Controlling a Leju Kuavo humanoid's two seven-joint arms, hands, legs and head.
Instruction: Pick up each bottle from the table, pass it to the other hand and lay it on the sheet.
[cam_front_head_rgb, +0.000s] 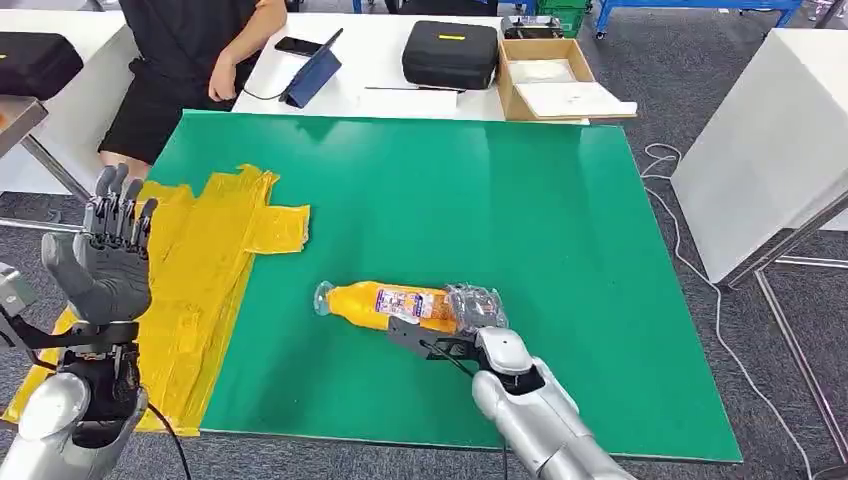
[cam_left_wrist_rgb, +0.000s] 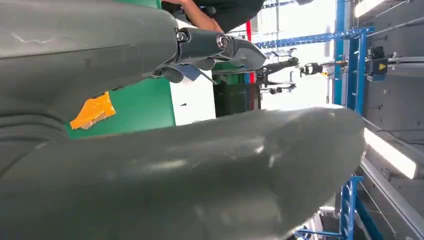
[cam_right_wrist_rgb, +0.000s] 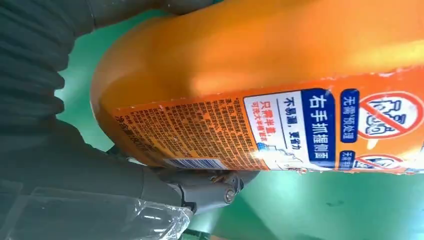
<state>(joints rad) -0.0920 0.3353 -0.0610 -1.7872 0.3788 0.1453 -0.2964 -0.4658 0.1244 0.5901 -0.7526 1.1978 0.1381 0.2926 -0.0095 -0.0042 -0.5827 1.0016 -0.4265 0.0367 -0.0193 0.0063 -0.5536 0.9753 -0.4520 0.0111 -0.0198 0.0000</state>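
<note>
An orange bottle (cam_front_head_rgb: 385, 303) with a clear cap and a printed label lies on its side on the green table (cam_front_head_rgb: 480, 190), cap toward the yellow sheet (cam_front_head_rgb: 210, 260). My right hand (cam_front_head_rgb: 462, 322) grips its base end; in the right wrist view the bottle (cam_right_wrist_rgb: 260, 90) sits between the thumb (cam_right_wrist_rgb: 200, 187) and the fingers. My left hand (cam_front_head_rgb: 110, 260) is raised above the sheet's near left part, fingers straight and apart, holding nothing. The left wrist view shows its thumb (cam_left_wrist_rgb: 200, 170), its fingers (cam_left_wrist_rgb: 220, 45) and a scrap of the sheet (cam_left_wrist_rgb: 92, 111).
A person (cam_front_head_rgb: 190, 50) sits behind the table's far left corner. On the white table behind are a tablet (cam_front_head_rgb: 312, 75), a black case (cam_front_head_rgb: 450, 52) and a cardboard box (cam_front_head_rgb: 555, 80). Another white table (cam_front_head_rgb: 770, 140) stands at the right, with cables (cam_front_head_rgb: 700, 270) on the floor.
</note>
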